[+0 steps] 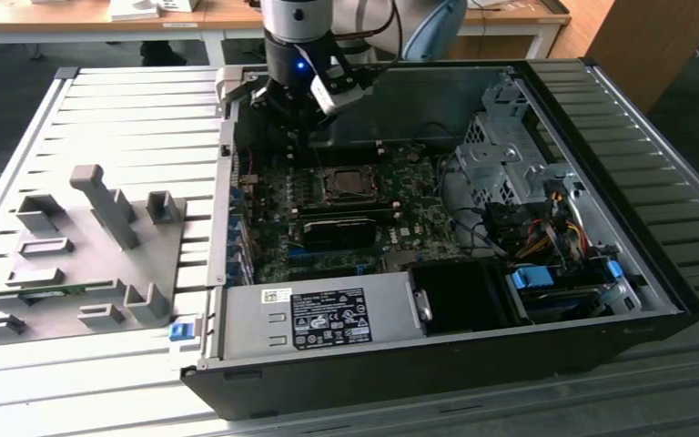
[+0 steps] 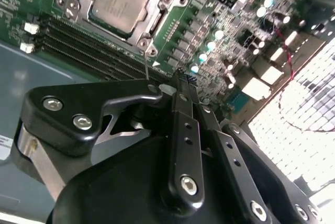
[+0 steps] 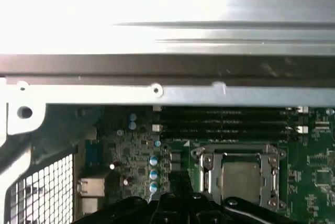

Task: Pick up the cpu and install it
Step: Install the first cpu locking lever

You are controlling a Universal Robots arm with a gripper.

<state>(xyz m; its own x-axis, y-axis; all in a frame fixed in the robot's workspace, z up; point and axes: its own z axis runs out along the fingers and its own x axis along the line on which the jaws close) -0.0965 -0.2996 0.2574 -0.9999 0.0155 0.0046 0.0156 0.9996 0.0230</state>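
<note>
cpu [image 2: 119,1] already sits in the socket [image 2: 152,22], upper left in the second wrist view; gripper [image 2: 180,77] hangs above the board, fingers closed on nothing

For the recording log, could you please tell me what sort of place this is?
Probably a robotics lab bench: an open black computer case on a slatted metal table, a grey fixture tray beside it, wooden desks behind.

An open computer case [image 1: 641,300] lies on a slatted metal table [image 1: 131,118], its green circuit board [image 1: 277,246] showing, with a boxy power supply [image 1: 313,319] at six o'clock, a metal drive cage [image 1: 501,150] at two o'clock, and a grey parts tray [image 1: 34,300] at nine o'clock.
</note>
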